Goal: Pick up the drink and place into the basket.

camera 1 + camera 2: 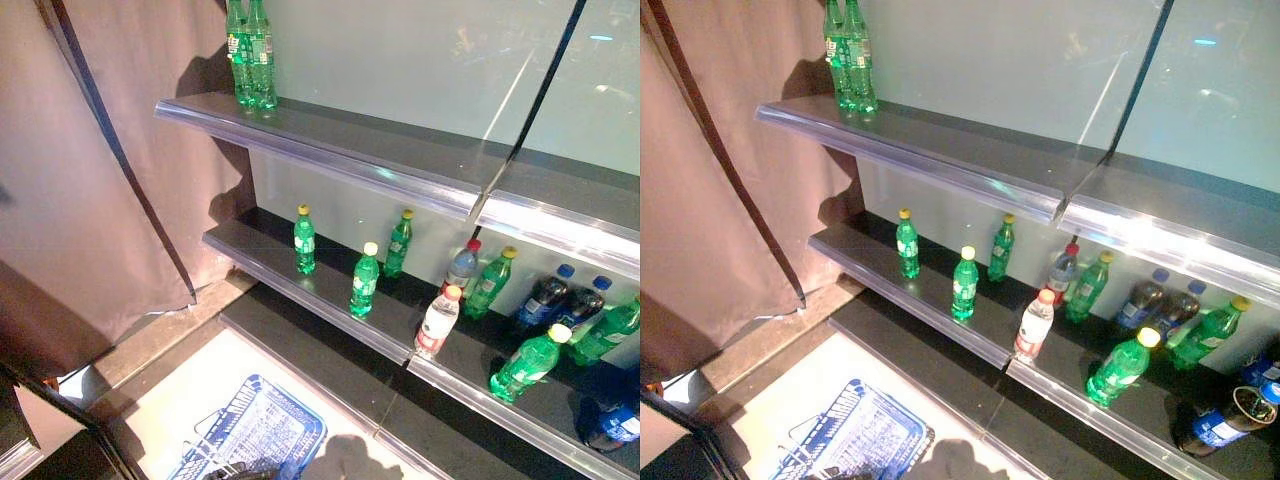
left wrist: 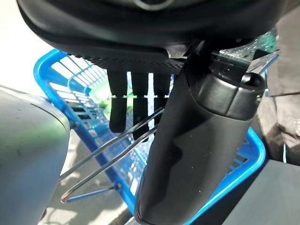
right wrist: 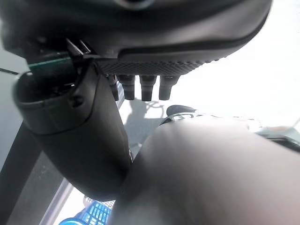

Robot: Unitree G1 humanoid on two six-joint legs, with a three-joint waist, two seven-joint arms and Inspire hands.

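Note:
Green bottles (image 1: 365, 280) stand on the middle shelf (image 1: 300, 290) of an open cooler, with a clear red-capped bottle (image 1: 437, 322) near the shelf's front edge. More green bottles (image 1: 250, 50) stand on the top shelf (image 1: 330, 140). My left hand (image 2: 117, 103) is shut on the thin wire handles (image 2: 108, 159) of the blue basket (image 1: 255, 430), which hangs low at the left, below the shelves. My right hand (image 3: 70, 131) is down by my side, open and empty, away from the shelves.
Dark blue-capped bottles (image 1: 545, 298) and tilted green bottles (image 1: 528, 362) crowd the right of the middle shelf. A brown curtain (image 1: 100, 200) hangs at the left. A dark base ledge (image 1: 330, 370) runs below the shelves. The floor (image 1: 190, 390) is pale.

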